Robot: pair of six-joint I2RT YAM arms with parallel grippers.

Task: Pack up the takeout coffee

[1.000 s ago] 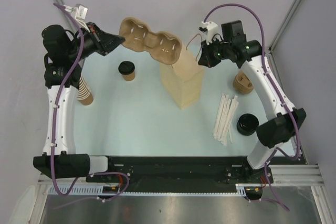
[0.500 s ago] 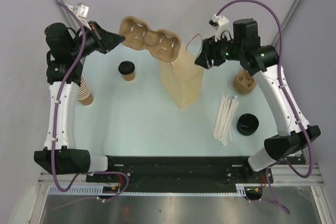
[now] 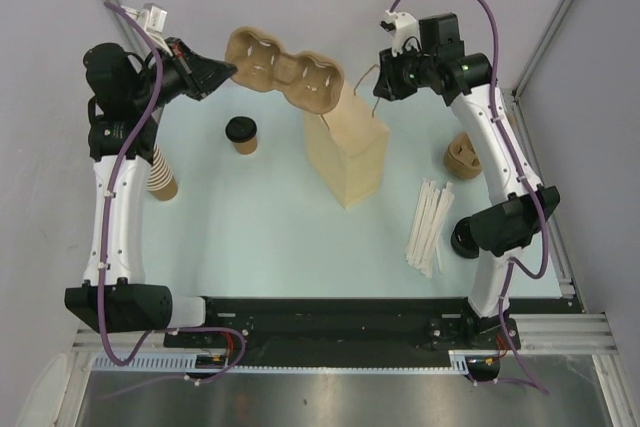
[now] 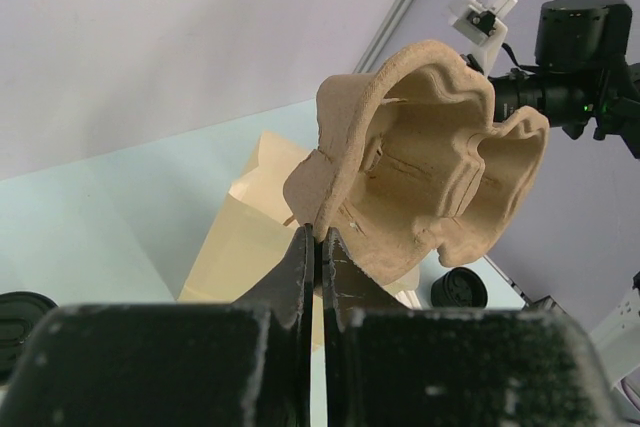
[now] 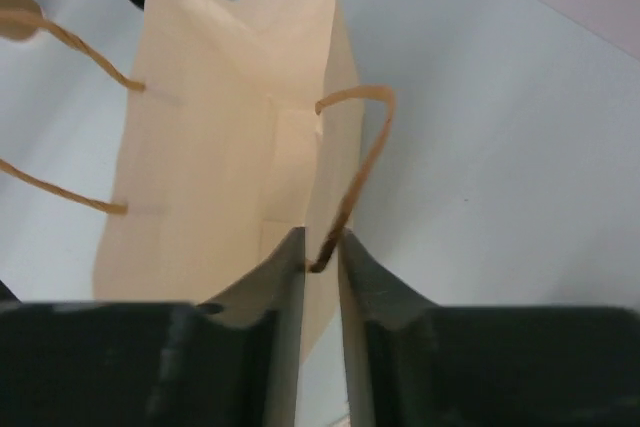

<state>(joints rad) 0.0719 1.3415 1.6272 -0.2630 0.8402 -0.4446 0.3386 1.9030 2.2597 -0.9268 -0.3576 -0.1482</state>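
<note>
My left gripper [image 3: 226, 71] is shut on the rim of the brown moulded-pulp carrier tray [image 3: 280, 71] and holds it in the air at the back, left of the paper bag [image 3: 347, 152]. In the left wrist view the tray [image 4: 430, 167] stands on edge above my fingertips [image 4: 320, 234]. My right gripper [image 3: 378, 88] is shut on the bag's brown cord handle [image 5: 356, 172], its jaws pinching the cord [image 5: 322, 247] above the open bag [image 5: 230, 147]. A small tan cup with a black lid [image 3: 241, 134] stands on the table left of the bag.
A tall stack of nested tan cups [image 3: 162, 176] leans by the left arm. White sticks [image 3: 430, 225] and stacked black lids [image 3: 470, 237] lie right of the bag. A brown object [image 3: 462, 157] sits partly behind the right arm.
The right arm swung out to the right and came back, its gripper ending a little farther back and still on the bag handle. The left gripper and tray barely moved.
</note>
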